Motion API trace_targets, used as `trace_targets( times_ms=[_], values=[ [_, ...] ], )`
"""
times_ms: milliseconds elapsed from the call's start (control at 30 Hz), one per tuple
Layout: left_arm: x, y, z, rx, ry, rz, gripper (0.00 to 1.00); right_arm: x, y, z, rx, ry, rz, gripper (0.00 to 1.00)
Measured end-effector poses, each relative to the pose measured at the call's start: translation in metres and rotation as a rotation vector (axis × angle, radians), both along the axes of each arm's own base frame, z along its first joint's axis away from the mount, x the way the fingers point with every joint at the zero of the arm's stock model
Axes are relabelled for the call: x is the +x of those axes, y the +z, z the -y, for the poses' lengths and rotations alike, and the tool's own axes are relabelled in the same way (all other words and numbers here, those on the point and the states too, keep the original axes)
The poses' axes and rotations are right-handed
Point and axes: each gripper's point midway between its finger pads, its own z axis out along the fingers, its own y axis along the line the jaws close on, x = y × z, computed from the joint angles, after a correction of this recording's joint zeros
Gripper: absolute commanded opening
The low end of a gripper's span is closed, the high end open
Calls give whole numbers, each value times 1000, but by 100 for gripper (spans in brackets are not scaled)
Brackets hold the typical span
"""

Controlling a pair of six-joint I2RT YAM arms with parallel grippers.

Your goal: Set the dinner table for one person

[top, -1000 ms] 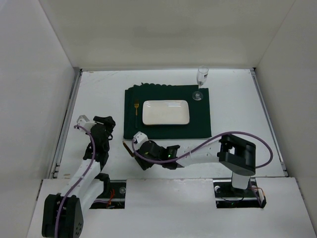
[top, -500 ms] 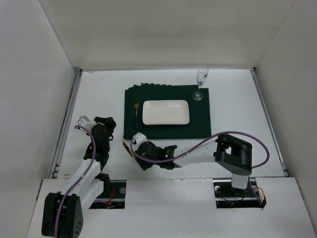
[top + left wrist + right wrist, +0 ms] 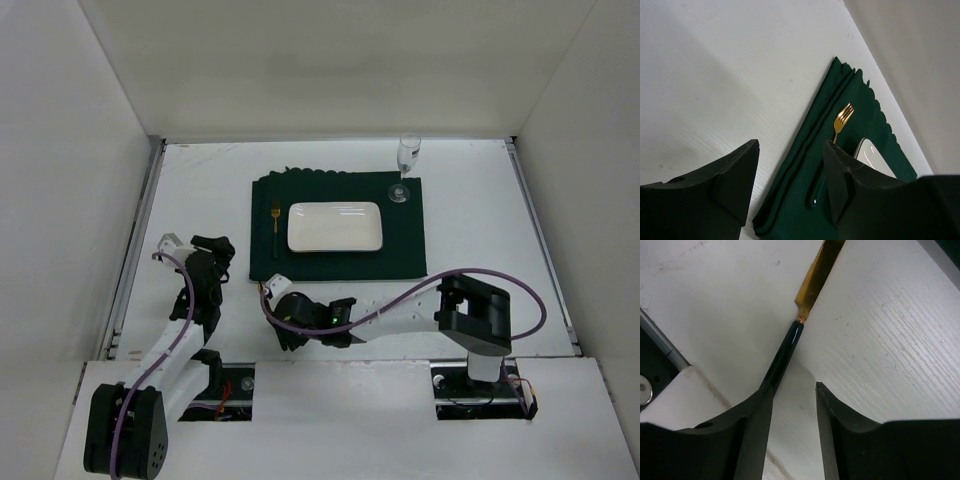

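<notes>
The dinner table (image 3: 480,220) is a white top with a dark green mat (image 3: 400,250) on it. On the mat lie a white rectangular plate (image 3: 335,227) and a gold fork (image 3: 275,220) with a dark handle, left of the plate. A knife (image 3: 785,352) with a gold blade and a dark handle lies on the table in front of the mat's near left corner. My right gripper (image 3: 792,387) is open, low over the table, and its left fingertip touches the knife's handle end. In the top view the right gripper (image 3: 272,302) hides most of the knife. My left gripper (image 3: 791,145) is open and empty, left of the mat (image 3: 840,100).
A wine glass (image 3: 405,165) stands at the mat's far right corner. White walls close the table on three sides. A metal rail (image 3: 135,250) runs along the left edge. The fork (image 3: 842,117) and the plate's corner (image 3: 870,152) show in the left wrist view.
My right gripper has moved a little toward the near edge and now covers more of the knife. The left arm has barely moved.
</notes>
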Motion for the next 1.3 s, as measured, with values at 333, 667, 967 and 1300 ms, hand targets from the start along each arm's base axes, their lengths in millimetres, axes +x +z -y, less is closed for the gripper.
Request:
trace_targets(
  times_ms=[333, 667, 967, 1300],
  values=[
    [-1, 2, -1, -2, 2, 13, 51, 1, 17, -15, 53, -32, -18, 46],
    [-2, 1, -1, -2, 2, 12, 51, -2, -9, -11, -1, -50, -48, 35],
    [-2, 1, -1, -2, 2, 12, 51, 1, -10, -4, -22, -83, -37, 10],
    [-5, 18, -22, -7, 71, 74, 51, 4, 78, 13, 164, -88, 4, 10]
  ],
)
